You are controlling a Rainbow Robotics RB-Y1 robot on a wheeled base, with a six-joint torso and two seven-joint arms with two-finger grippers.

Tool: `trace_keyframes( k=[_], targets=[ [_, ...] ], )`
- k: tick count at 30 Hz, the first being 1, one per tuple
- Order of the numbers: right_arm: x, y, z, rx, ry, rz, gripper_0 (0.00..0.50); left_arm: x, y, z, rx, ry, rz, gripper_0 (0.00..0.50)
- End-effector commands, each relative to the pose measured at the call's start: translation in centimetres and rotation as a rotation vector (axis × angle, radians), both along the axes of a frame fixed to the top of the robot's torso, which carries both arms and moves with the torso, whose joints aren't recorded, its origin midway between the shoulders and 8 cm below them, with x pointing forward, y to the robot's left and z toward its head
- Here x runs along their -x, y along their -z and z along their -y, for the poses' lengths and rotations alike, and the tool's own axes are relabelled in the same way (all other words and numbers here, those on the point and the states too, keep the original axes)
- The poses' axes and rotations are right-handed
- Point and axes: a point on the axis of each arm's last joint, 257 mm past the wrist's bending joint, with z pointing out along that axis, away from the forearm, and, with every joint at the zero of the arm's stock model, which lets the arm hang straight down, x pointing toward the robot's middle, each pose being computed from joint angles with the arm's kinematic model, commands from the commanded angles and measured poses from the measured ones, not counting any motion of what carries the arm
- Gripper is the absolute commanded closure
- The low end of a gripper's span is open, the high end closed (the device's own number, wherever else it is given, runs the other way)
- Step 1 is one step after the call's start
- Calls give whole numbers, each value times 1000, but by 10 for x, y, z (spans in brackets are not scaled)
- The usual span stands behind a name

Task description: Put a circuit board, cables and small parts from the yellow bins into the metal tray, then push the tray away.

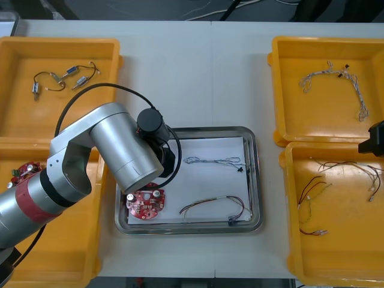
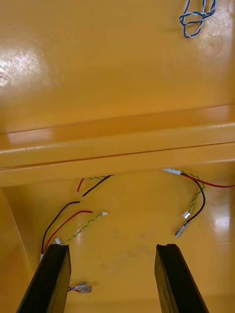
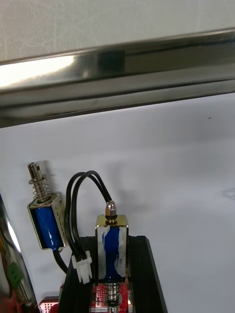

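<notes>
My left arm (image 1: 120, 150) reaches over the left side of the metal tray (image 1: 255, 180). In the left wrist view my left gripper (image 3: 112, 254) is shut on a small metal part (image 3: 111, 234) with a blue body, held just above the tray's white inside. A second small metal part (image 3: 45, 222) with a black cable (image 3: 78, 195) lies beside the fingers. A red circuit board (image 1: 144, 204) lies in the tray's near left corner. My right gripper (image 2: 112, 279) hangs open over the near right yellow bin (image 2: 137, 230), above red and black cables (image 2: 63, 222).
The tray also holds a blue and white cable (image 1: 213, 161) and a red and yellow cable (image 1: 216, 207). The far left bin (image 1: 18, 108) holds small metal parts (image 1: 63, 78). Another circuit board (image 1: 24, 171) lies in the near left bin. The far right bin holds a twisted cable (image 1: 336, 81).
</notes>
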Motion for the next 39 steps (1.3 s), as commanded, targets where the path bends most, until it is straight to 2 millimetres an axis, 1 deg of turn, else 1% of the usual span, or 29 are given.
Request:
trace_keyframes(
  k=[1,10,12,13,14,16,18,24,28,31,36,39],
  targets=[
    [3,-11,9,3,31,29,0,-10,-36,27,95,-17,50,500],
    [3,-11,9,3,31,29,0,-7,-32,25,84,-18,39,500],
    [3,-11,9,3,31,29,0,-7,-32,25,83,-21,40,457],
    [3,-11,9,3,31,29,0,-6,-31,25,80,-18,39,325],
    [3,-11,9,3,31,29,0,-6,-30,25,79,-19,38,262],
    [3,-11,9,3,31,29,0,-5,-28,24,78,-22,37,96],
    [3,-11,9,3,31,29,0,-5,-28,24,78,-22,37,0],
    [3,-11,9,3,31,29,0,-5,-29,23,79,-26,38,0],
    [3,-11,9,3,31,29,0,-6,-35,21,80,-33,41,0],
    [3,-11,9,3,31,29,0,-3,-45,16,81,-43,34,0],
    [3,-11,9,3,31,29,0,8,-73,9,101,-49,13,0],
    [3,-11,9,3,31,29,0,13,-90,0,101,-56,6,0]
  ],
)
